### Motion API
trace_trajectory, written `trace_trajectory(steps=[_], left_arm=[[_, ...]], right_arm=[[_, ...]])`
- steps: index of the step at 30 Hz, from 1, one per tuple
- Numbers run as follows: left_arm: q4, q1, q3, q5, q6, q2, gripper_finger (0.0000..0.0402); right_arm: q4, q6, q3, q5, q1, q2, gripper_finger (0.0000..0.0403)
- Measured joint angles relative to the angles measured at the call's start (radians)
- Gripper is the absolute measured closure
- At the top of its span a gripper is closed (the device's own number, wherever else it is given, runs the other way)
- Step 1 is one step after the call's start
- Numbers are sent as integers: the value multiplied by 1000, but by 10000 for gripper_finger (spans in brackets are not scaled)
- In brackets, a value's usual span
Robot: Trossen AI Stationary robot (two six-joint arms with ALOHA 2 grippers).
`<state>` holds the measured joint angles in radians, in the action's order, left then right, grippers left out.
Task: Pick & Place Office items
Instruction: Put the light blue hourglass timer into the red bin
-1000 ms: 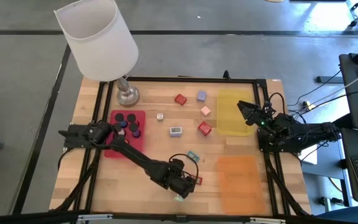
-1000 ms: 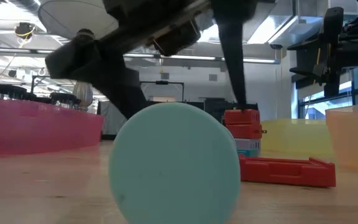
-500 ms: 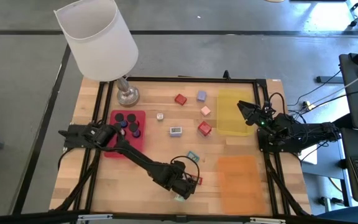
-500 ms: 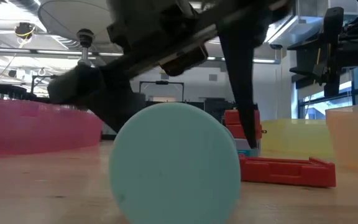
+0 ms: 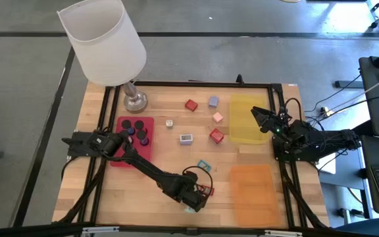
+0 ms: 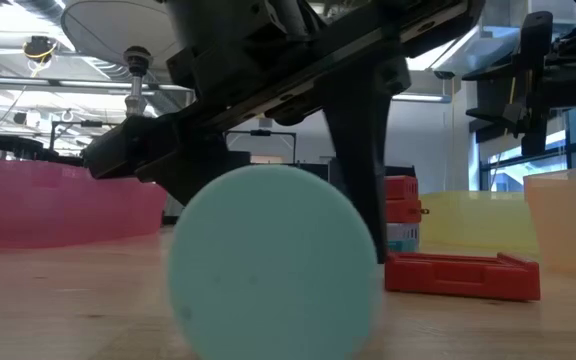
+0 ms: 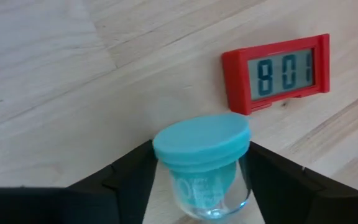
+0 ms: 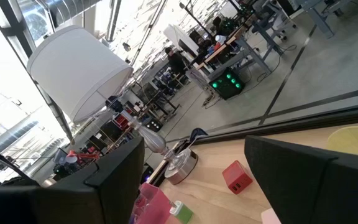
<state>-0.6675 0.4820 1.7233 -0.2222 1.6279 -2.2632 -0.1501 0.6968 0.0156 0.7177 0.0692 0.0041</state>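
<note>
A small clear jar with a teal lid [image 7: 201,146] lies on its side near the table's front edge, its lid [image 6: 273,262] facing the low camera. My left gripper [image 7: 197,171] has come down over it, with one finger on each side [image 5: 193,199]. Just beyond the jar lies a flat red clock [image 7: 275,73]. My right gripper [image 5: 258,117] waits open at the right edge, by the yellow mat, and holds nothing. My left gripper pinches the jar's clear body [image 7: 225,186] between its two fingers, just behind the teal lid. The fingers [image 6: 358,190] slant steeply down from above and lie across the jar. The jar lies on its side on the wood.
A red mat [image 5: 120,155] at the left carries black round pieces. A yellow mat [image 5: 245,122] and an orange mat [image 5: 252,191] lie at the right. Small red, pink and lavender blocks [image 5: 213,101] and a white rectangle [image 5: 186,138] sit mid-table. A lamp [image 5: 104,39] stands far left.
My left gripper has sunk toward the jar. The finger that shows in the low view has come in against the jar's side. The jar's lid has shifted slightly sideways on the table.
</note>
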Motion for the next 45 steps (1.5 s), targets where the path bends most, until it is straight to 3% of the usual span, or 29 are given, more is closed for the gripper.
trace_trajectory(steps=[8,15,20,28,30,37,45], left_arm=[[-2,-2,-4,6,0,11,232],[-32,-3,-7,-131,-32,80,222],[-56,-1,-6,-370,-151,141,222],[-162,38,-5,-984,-417,160,225],[-212,39,-5,-1077,-409,154,225],[-234,-2,-88,-1151,-272,154,225],[-86,-71,-228,-1162,-188,155,224]], right_arm=[[0,0,0,0,0,0,121],[0,0,0,0,0,0,121],[0,0,0,0,0,0,121],[0,0,0,0,0,0,121],[0,0,0,0,0,0,121],[0,0,0,0,0,0,121],[0,0,0,0,0,0,121]])
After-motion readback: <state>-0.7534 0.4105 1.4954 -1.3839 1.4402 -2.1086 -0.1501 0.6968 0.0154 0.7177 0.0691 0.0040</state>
